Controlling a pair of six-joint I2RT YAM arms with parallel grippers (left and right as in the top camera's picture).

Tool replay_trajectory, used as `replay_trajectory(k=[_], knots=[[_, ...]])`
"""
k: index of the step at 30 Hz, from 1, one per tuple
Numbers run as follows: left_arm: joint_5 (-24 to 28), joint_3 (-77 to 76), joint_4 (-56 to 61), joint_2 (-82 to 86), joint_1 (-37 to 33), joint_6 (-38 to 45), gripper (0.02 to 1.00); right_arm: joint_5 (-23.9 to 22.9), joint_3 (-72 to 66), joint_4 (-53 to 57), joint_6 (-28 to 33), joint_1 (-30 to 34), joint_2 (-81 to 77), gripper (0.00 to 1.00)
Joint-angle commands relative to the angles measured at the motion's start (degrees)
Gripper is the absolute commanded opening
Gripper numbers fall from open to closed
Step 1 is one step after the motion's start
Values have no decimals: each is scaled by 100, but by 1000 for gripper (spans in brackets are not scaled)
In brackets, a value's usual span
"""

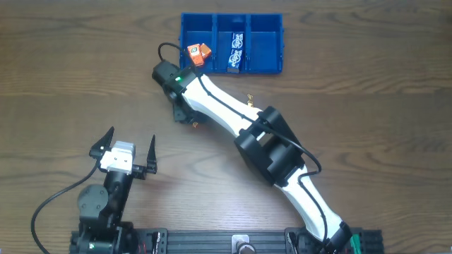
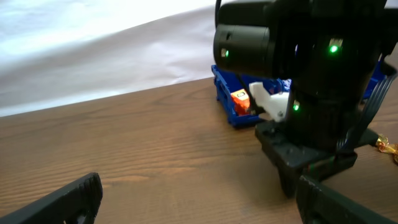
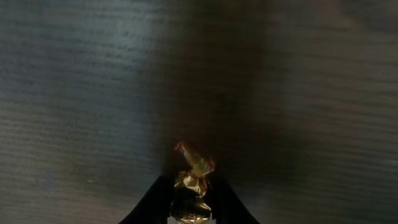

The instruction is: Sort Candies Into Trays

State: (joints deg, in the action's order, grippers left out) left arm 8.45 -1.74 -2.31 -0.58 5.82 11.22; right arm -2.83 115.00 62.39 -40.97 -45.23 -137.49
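One gold foil candy [image 3: 194,167] is clamped between my right jaws, which have closed on its body, leaving one twisted wrapper end standing clear above them. It sits over the worktop [image 1: 63,85] on the near side of the blue tray [image 1: 275,70], off the tray's left corner and well short of the rim. I cannot tell whether it rests on the wood or is just lifted.

Handling assessment: the piece looks very light, with a small firm core under thin, crinkly foil. The foil is likely slick and will crush or tear if squeezed hard. The twisted end is soft and would give poor purchase, so the present hold across the body is the sound one.

Appearance: bright gold, creased, reflective, narrowing to a flared twist.

Tray contents: two orange candies [image 1: 198,54] in the left compartment and a blue wrapped candy [image 1: 236,55] in the middle one.

My left jaws stand wide apart and hold nothing, well away from the tray on its near side.
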Motion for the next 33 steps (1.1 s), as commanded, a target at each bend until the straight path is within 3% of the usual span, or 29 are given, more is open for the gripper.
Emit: replay_trajectory(k=[1, 5, 9, 16, 19, 33], knots=[[-4, 146, -144, 31, 20, 37, 996, -833, 85, 184, 415, 439, 1154, 38], [-4, 146, -142, 31, 20, 35, 996, -1285, 387, 282, 743, 909, 1690, 38], [-4, 146, -142, 31, 20, 35, 993, -1521, 837, -28, 1464, 1609, 1801, 36], [-4, 146, -144, 31, 20, 37, 996, -1421, 835, -529, 1755, 2465, 1690, 36], [-4, 146, -142, 31, 20, 37, 996, -1145, 824, -603, 1884, 2645, 1471, 36], [-4, 146, -142, 33, 20, 37, 996, -1147, 822, -1467, 2026, 2800, 490, 36]])
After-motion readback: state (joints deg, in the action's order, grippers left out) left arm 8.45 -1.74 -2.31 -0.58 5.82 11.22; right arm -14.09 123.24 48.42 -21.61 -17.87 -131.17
